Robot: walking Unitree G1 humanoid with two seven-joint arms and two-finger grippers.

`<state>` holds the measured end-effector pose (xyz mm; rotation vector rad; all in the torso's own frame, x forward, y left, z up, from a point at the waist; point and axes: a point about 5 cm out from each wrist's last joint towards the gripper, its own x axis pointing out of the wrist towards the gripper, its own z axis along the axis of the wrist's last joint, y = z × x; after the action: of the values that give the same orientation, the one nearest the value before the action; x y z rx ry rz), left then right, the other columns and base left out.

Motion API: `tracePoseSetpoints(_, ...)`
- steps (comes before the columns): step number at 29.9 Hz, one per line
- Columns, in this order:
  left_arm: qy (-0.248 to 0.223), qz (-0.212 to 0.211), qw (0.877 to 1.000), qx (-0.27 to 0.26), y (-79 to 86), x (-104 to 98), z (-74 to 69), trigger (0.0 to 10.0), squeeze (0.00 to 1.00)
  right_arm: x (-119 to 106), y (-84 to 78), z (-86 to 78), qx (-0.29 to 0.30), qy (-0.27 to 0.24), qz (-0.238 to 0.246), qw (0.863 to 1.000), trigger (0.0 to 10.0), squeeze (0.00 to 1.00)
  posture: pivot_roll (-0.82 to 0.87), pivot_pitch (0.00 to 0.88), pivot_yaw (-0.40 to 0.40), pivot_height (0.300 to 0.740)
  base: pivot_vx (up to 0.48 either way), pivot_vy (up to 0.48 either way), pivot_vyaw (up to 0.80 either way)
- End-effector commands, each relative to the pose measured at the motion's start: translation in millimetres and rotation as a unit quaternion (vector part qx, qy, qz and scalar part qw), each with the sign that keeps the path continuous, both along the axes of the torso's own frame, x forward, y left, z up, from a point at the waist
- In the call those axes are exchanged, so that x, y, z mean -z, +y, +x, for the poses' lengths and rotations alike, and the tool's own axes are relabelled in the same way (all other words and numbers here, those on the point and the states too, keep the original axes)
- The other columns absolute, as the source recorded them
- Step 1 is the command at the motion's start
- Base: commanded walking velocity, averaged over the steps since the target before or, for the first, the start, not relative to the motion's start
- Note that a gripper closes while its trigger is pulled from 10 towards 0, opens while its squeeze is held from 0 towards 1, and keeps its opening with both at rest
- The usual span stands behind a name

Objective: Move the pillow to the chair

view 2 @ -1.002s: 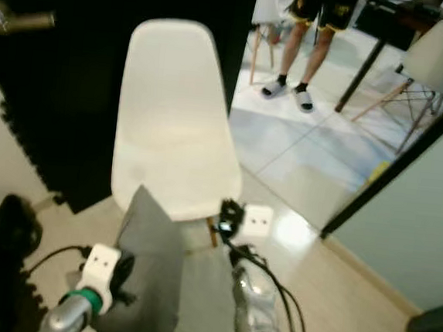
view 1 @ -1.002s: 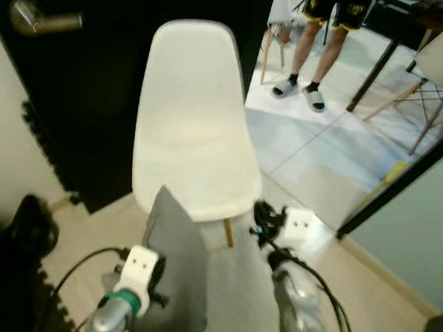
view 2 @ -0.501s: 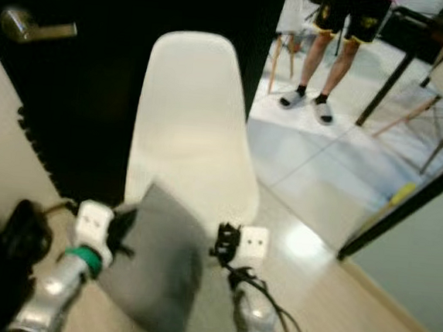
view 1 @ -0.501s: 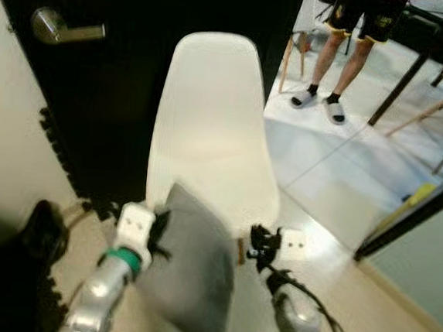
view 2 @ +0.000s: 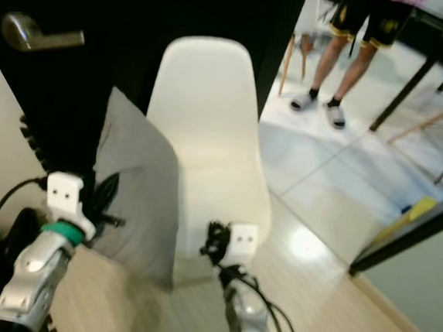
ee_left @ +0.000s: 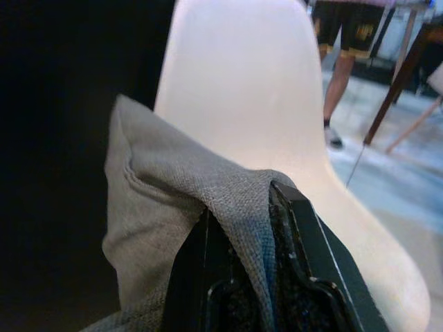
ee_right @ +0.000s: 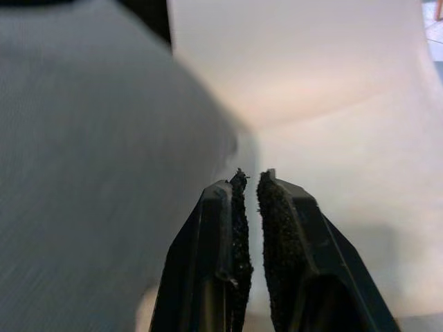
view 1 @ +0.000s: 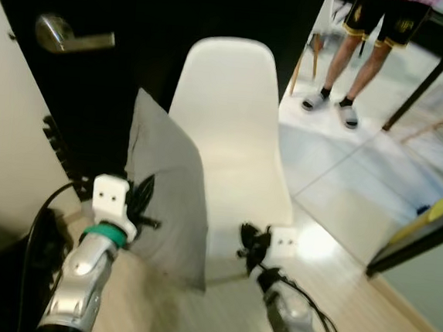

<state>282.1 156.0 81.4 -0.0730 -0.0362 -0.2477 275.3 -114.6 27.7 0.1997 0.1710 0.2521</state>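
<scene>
Grey cloth is folded between the fingers of my left gripper (ee_left: 239,277): I hold the pillow (view 1: 165,192) pinched by an edge, raised off the floor and standing nearly upright. It hangs at the left side of the chair (view 1: 236,136), its right edge overlapping the rim of the white shell, with the black door (view 1: 141,19) behind it. It is not on the seat yet.

My right gripper (ee_right: 246,228) is nearly shut, only a thin slit between the pads, and holds nothing. It hovers low at the front edge of the seat, just beside the pillow's lower corner.

I judge this the carrying step, close to the placing. What comes next, I think, is to swing my left arm rightward over the seat and lower the pillow until the shell bears it, then let go. Soft and floppy as it is, it may slump or slide off the smooth seat, so I should set it well back against the backrest. A person (view 1: 372,39) stands well beyond the chair.
</scene>
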Motion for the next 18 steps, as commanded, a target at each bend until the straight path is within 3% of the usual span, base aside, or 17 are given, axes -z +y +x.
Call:
tracePoseSetpoints(1,-0.042,-0.008,0.999,0.017,-8.2,-19.1,5.0,10.0,0.0,6.7,-6.0,-4.9,0.008,0.018,-0.004,1.0,10.0,0.0,-0.01,0.027,0.036,0.74,0.311,0.0,-0.8)
tracePoseSetpoints(9,-0.034,-0.012,0.999,0.02,-10.3,-19.8,3.8,10.0,0.0,7.0,-8.6,-5.6,0.012,0.019,-0.005,1.0,10.0,0.0,-0.02,0.027,0.04,0.74,0.31,0.0,-0.76)
tracePoseSetpoints(18,-0.026,-0.02,0.999,0.021,-9.9,-20.1,2.8,10.0,0.0,7.8,-8.8,-6.4,0.01,0.023,-0.006,1.0,10.0,0.0,-0.02,0.03,0.03,0.74,0.273,0.0,0.0)
